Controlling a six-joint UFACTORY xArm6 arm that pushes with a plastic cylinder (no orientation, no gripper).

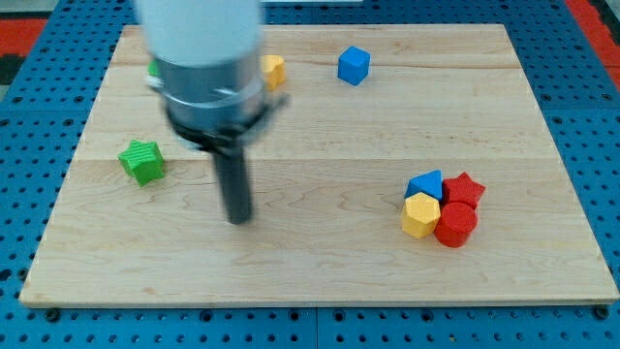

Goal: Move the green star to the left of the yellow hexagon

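The green star (142, 161) lies on the wooden board (320, 271) at the view's left. The yellow hexagon (419, 215) lies at the view's right, in a tight cluster with a blue triangular block (424, 183), a red star (465, 189) and a red cylinder (454, 225). My tip (237, 219) rests on the board to the right of the green star and slightly below it, about a hundred pixels away and not touching it. The yellow hexagon is far to the tip's right.
A blue cube (354, 65) sits near the board's top edge. A yellow block (275, 70) and a sliver of another green block (153, 69) show partly behind the arm's body (203, 68) at the top left.
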